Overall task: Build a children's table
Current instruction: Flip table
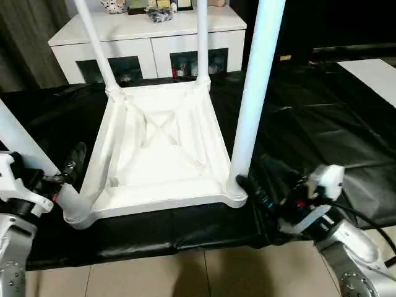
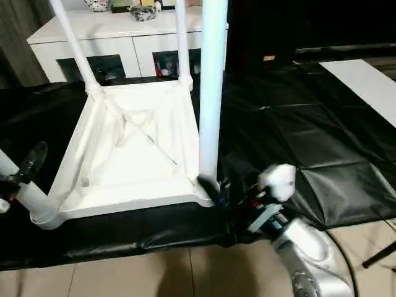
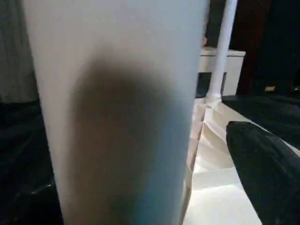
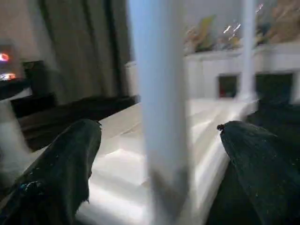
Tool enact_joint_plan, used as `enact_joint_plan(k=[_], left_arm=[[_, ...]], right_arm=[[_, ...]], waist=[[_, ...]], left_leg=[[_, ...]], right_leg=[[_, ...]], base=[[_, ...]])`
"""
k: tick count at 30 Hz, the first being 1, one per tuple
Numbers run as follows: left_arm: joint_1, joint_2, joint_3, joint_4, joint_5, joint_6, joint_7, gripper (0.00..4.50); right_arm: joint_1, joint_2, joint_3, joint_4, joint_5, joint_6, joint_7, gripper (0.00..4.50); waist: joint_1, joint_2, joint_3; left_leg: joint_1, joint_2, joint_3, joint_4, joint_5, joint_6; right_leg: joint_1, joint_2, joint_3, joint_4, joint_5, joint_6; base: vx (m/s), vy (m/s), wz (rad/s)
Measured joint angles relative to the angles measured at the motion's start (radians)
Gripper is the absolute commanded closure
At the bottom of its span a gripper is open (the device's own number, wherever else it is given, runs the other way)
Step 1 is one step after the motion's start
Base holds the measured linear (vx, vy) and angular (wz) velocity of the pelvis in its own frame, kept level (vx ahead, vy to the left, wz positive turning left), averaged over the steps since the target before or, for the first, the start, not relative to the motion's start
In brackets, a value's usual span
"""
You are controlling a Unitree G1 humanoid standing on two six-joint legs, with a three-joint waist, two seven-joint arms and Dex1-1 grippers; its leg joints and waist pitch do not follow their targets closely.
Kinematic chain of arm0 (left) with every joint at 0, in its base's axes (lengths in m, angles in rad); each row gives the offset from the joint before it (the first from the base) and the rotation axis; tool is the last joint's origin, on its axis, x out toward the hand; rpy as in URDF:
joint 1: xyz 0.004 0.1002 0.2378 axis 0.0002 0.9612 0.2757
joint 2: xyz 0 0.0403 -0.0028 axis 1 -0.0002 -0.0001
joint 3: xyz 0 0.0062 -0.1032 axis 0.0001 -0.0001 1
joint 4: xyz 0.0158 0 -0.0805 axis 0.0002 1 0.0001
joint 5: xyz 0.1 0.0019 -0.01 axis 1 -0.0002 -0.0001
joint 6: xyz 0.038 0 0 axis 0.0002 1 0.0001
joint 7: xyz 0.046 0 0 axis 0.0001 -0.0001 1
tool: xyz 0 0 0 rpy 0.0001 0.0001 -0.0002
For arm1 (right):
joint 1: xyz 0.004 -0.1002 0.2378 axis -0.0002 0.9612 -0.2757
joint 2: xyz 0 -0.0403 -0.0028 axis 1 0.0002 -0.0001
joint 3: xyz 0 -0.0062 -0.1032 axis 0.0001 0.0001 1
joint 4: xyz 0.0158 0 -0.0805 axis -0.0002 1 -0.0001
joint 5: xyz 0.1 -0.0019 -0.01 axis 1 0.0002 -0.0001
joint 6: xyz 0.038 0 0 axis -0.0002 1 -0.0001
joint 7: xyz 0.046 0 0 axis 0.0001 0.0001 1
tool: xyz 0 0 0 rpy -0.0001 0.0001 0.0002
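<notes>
The children's table (image 1: 161, 154) lies upside down on a black mat, ribbed underside up, with its white legs standing upright at the corners. My left gripper (image 1: 60, 178) is at the base of the near-left leg (image 1: 25, 145). It is open, and one black finger (image 3: 262, 173) shows beside that leg (image 3: 117, 112), which stands very close to the wrist camera. My right gripper (image 4: 161, 154) is open around the foot of the near-right leg (image 1: 253, 93). That leg (image 4: 159, 117) stands between the two black fingers with a gap on each side.
The black mat (image 1: 322, 124) covers the raised work surface under and to the right of the table. A white cabinet (image 1: 148, 43) with glass doors stands just behind the far legs. Beige tiles (image 1: 185, 272) lie in front, and a white panel (image 1: 371, 71) at far right.
</notes>
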Motion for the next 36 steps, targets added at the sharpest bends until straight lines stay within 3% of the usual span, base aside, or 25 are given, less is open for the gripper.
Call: enact_joint_plan(k=[4, 10, 15, 21, 29, 36], left_arm=[[-0.001, -0.005, -0.011, 0.001, 0.000, 0.000, 0.009, 0.02], [0.001, -0.017, -0.017, 0.001, 0.007, -0.009, 0.029, 0.50], [0.013, -0.022, -0.019, -0.003, 0.007, -0.009, 0.029, 0.97], [0.026, -0.022, -0.026, -0.005, 0.007, -0.016, 0.018, 1.41], [0.026, -0.013, -0.059, -0.005, 0.019, -0.022, 0.005, 2.22], [0.027, 0.001, -0.078, -0.006, 0.039, -0.025, -0.005, 2.63]], right_arm=[[-0.076, 0.005, 0.023, 0.032, -0.091, -0.030, -0.056, 0.00], [-0.192, 0.053, 0.092, 0.208, -0.163, 0.052, -0.137, 0.00], [-0.226, 0.090, 0.068, 0.241, -0.135, 0.072, -0.161, 0.38], [-0.226, 0.105, 0.050, 0.248, -0.081, 0.083, -0.142, 0.78], [-0.204, 0.109, 0.038, 0.243, -0.059, 0.083, -0.136, 1.62], [-0.182, 0.114, 0.025, 0.238, -0.054, 0.080, -0.146, 2.17]], waist=[[0.002, -0.004, -0.001], [0.004, -0.012, 0.000], [0.007, -0.022, 0.000], [0.009, -0.022, 0.000], [0.018, -0.021, 0.000], [0.023, -0.021, 0.000]], left_leg=[[0.000, 0.000, 0.000, 0.000, 0.000, 0.000], [-0.002, 0.000, 0.000, 0.001, 0.000, 0.000], [-0.003, 0.000, 0.000, 0.000, -0.001, -0.001], [-0.004, 0.000, 0.000, -0.001, -0.001, -0.002], [-0.003, 0.000, 0.000, 0.000, -0.001, -0.002], [-0.003, 0.000, 0.000, 0.000, -0.001, -0.002]], right_leg=[[0.001, 0.000, 0.001, 0.000, 0.000, 0.000], [0.001, 0.000, 0.001, 0.000, 0.001, -0.001], [0.002, 0.000, 0.002, 0.000, 0.001, -0.001], [0.001, 0.000, 0.001, 0.000, 0.001, -0.002], [0.002, 0.000, 0.002, 0.000, 0.001, -0.001], [0.002, 0.000, 0.002, 0.000, 0.001, -0.001]], base=[[0.000, 0.000, 0.00], [0.000, 0.000, 0.00], [0.000, 0.000, 0.00], [0.000, 0.000, 0.00], [0.000, 0.000, 0.00], [0.000, 0.000, 0.00]])
